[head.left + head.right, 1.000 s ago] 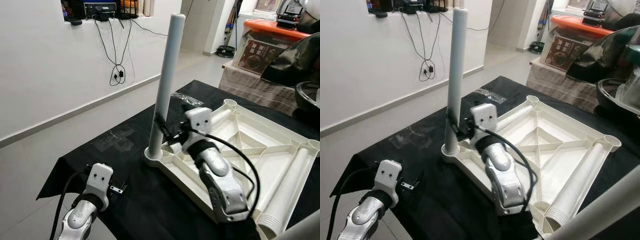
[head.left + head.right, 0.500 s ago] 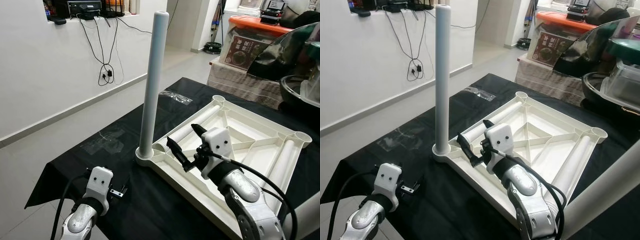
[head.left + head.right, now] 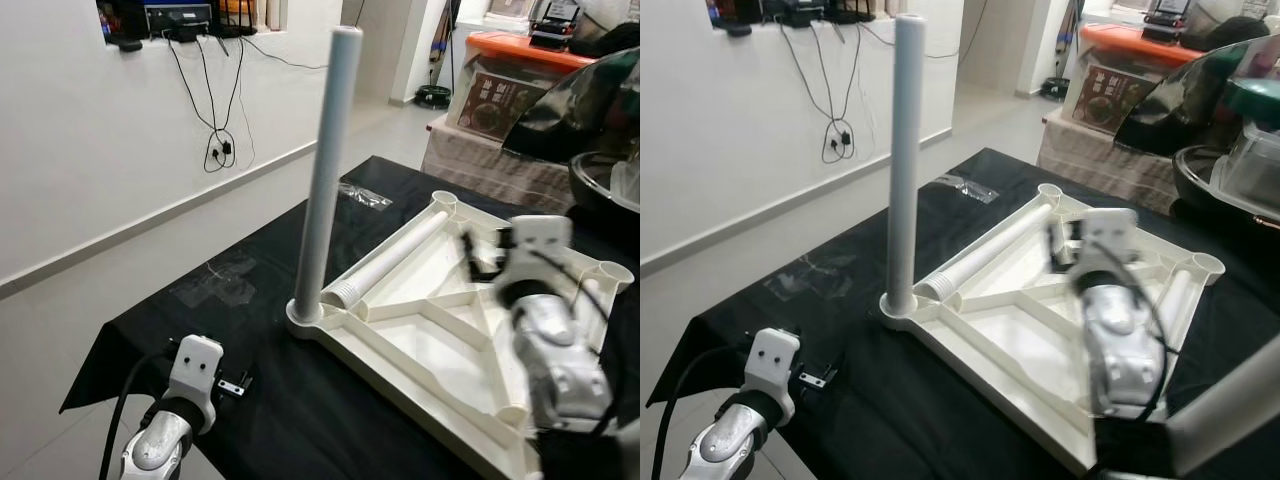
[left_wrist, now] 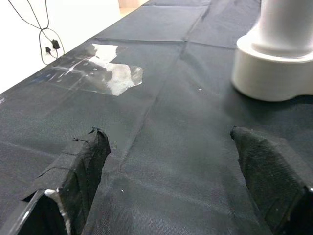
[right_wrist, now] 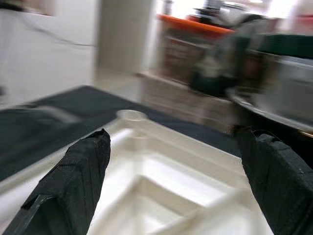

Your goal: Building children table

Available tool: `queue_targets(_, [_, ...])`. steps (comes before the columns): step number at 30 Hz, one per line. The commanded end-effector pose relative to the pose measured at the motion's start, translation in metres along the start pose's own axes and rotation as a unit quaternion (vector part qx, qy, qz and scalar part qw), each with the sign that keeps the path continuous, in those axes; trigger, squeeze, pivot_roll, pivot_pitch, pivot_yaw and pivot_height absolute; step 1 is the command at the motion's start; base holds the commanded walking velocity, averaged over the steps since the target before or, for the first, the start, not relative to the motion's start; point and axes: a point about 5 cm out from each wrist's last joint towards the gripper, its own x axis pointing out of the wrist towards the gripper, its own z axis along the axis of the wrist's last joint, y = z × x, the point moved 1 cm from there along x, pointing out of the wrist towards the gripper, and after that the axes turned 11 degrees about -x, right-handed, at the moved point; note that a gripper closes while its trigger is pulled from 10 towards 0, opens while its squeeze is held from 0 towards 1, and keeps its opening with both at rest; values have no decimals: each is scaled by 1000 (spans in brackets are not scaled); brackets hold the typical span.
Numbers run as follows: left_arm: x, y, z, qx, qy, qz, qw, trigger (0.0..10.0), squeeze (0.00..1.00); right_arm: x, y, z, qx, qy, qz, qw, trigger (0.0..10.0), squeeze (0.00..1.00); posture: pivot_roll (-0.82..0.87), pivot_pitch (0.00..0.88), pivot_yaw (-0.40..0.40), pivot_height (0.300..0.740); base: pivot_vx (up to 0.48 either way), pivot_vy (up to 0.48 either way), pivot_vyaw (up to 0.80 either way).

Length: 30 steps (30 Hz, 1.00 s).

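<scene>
A black cloth covers the worktop (image 3: 250, 350), which stands in a room with white walls and a pale floor. Nearest the camera, at the worktop's near edge, the left gripper (image 4: 178, 186) hangs low just above the cloth, its two black fingers (image 4: 80, 169) spread wide and holding nothing. Just beyond it a strip of clear tape (image 4: 105, 73) is stuck to the cloth. Farther in, the white tabletop (image 3: 440, 350) lies upside down, ribs facing up, with one white leg (image 3: 325, 170) standing upright in its near-left corner socket. A second leg (image 3: 390, 262) lies loose inside the tray along the left rib, and a third leg (image 3: 1175, 295) lies along the right side. The right gripper (image 5: 178, 181) hovers over the far right part of the tabletop, blurred, its fingers (image 5: 78, 181) wide apart and empty. Behind the worktop sit an orange-lidded box (image 3: 530, 75) and, on the wall to the left, dangling black cables (image 3: 225, 120).
</scene>
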Motion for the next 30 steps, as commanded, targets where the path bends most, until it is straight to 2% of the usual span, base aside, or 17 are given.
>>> queue_targets(1, [-2, -2, -2, -6, 6, -1, 1000, 10000, 0, 4, -8, 1, -1, -3, -14, 1000, 10000, 0, 11, 0, -97, 740, 0, 0, 0])
queue_targets(2, [-2, -2, -2, -6, 6, -1, 1000, 10000, 0, 4, -10, 0, -1, -4, -15, 1000, 10000, 0, 11, 0, -97, 740, 0, 0, 0])
queue_targets(5, [-4, -2, -3, -7, 8, -1, 1000, 10000, 0, 12, -34, 4, -26, -34, -21, 999, 10000, 0, 6, 0, -90, 740, 0, 0, 0])
queue_targets(9, [-4, -2, -3, -7, 9, -1, 1000, 10000, 0, 18, -44, 6, -33, -44, -28, 998, 10000, 0, 5, 0, -86, 740, 0, 0, 0])
queue_targets(11, [-2, -3, -3, -6, 9, -6, 1000, 10000, 0, 32, -65, 10, -60, -61, -6, 996, 10000, 0, 0, 0, -78, 740, 0, 0, 0])
queue_targets(13, [0, -3, -2, -4, 9, -8, 1000, 10000, 0, 41, -78, 18, -82, -79, 5, 993, 10000, 0, 5, 0, -79, 740, 0, 0, 0])
queue_targets(16, [1, -2, -1, -3, 8, -7, 1000, 10000, 0, 45, -82, 24, -93, -89, 5, 992, 10000, 0, 7, 0, -79, 740, 0, 0, 0])
queue_targets(18, [1, -2, 0, -2, 6, -5, 1000, 10000, 0, 55, -99, 28, -109, -80, -28, 990, 10000, 0, 28, 0, -91, 740, 0, 0, 0])
queue_targets(19, [1, -2, 0, -2, 6, -5, 1000, 10000, 0, 55, -99, 28, -109, -80, -28, 990, 10000, 0, 28, 0, -91, 740, 0, 0, 0])
queue_targets(22, [-2, 0, 0, 1, 5, 2, 1000, 10000, 0, 59, -116, 28, -126, -67, -59, 988, 10000, 0, 31, 0, -92, 740, 0, 0, 0])
queue_targets(26, [-4, 2, 0, 1, 5, 7, 1000, 10000, 0, 59, -118, 25, -137, -67, -61, 986, 10000, 0, 44, 0, -96, 740, 0, 0, 0])
queue_targets(27, [-5, 3, 0, 3, 7, 8, 1000, 10000, 0, 57, -127, 22, -174, -68, -70, 980, 10000, 0, 44, 0, -96, 740, 0, 0, 0])
queue_targets(28, [-5, 3, 0, 3, 7, 8, 1000, 10000, 0, 57, -127, 22, -174, -68, -70, 980, 10000, 0, 44, 0, -96, 740, 0, 0, 0])
queue_targets(30, [-5, 4, -1, 5, 8, 7, 1000, 10000, 0, 53, -141, 18, -201, -60, -87, 974, 10000, 0, 39, 0, -83, 740, 0, 0, 0])
